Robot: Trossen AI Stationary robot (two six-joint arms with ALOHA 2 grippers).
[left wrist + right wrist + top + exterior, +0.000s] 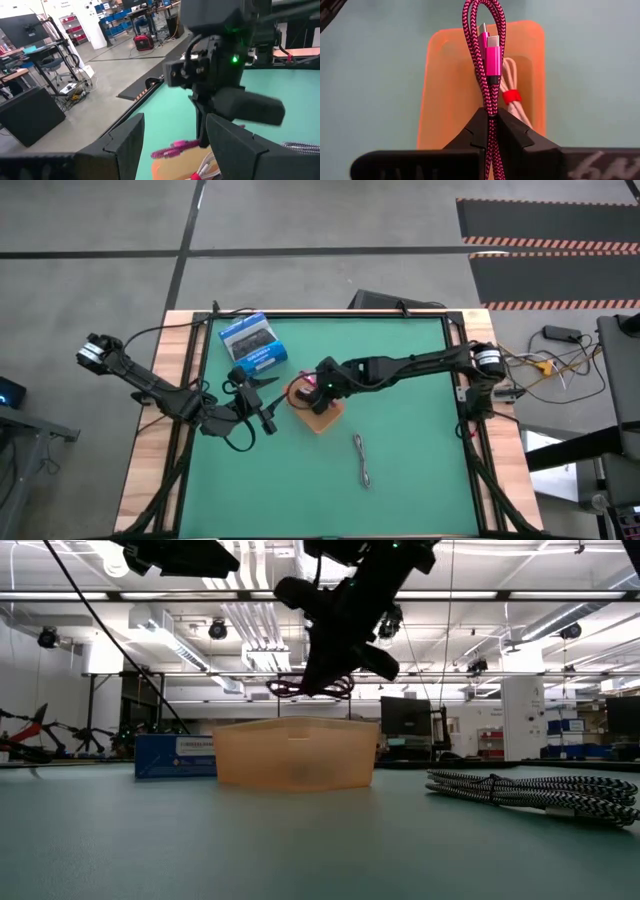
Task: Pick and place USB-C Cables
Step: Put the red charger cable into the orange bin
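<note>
Hanging pink cable point(489, 65) above orange tray point(447, 85), grey cable point(362, 461) apart.

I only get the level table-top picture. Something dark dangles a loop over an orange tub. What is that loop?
Observer: A pink cable, pinched in the right claw directly over the orange tray.
Operator: Is the tub empty?
Observer: No. The right wrist view shows a white cable with a red tie lying inside.
Operator: And that striped cord on my right?
Observer: From above, it is a grey cable lying apart from the tray on the green mat.
Operator: Is another arm nearby?
Observer: Yes, the left claw is beside the tray, open.
</note>
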